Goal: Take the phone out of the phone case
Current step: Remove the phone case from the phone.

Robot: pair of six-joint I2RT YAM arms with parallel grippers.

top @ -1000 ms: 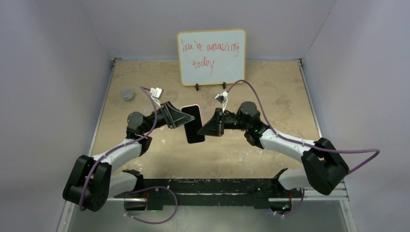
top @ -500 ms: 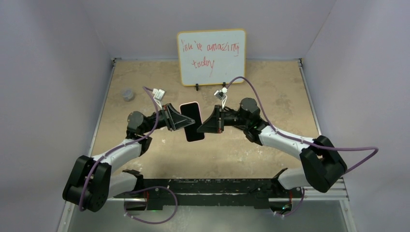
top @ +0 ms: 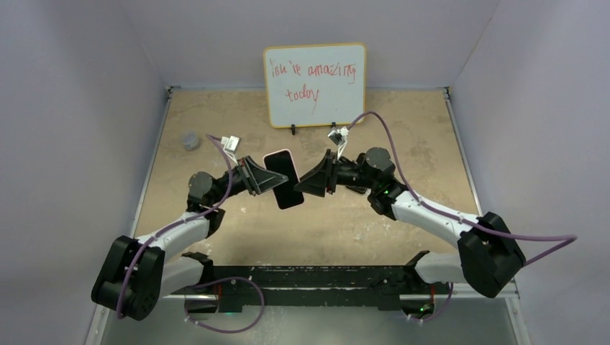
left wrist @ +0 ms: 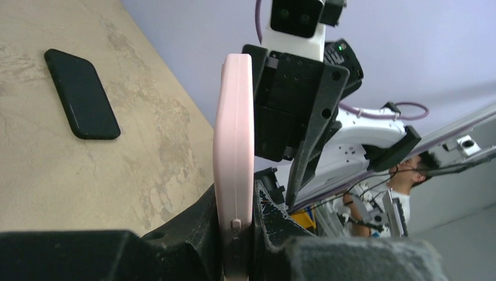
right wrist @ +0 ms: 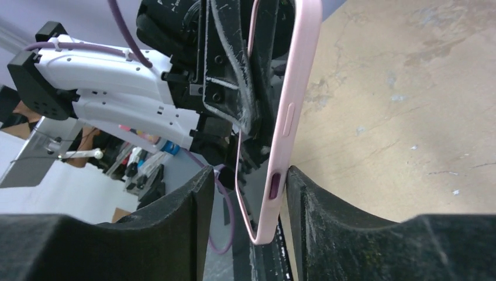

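Above the tan table (top: 403, 129), the left gripper (top: 269, 181) clamps the pink case (top: 287, 190).

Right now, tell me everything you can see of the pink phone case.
The pink phone case looks smooth, matte and rubbery, with rounded corners, raised side buttons and an oval cutout in one edge. Its face shows dark and glossy. It is held in the air between the arms. The left gripper is clamped on one side, and the right gripper stands open around the opposite side. I cannot tell whether a phone is inside.
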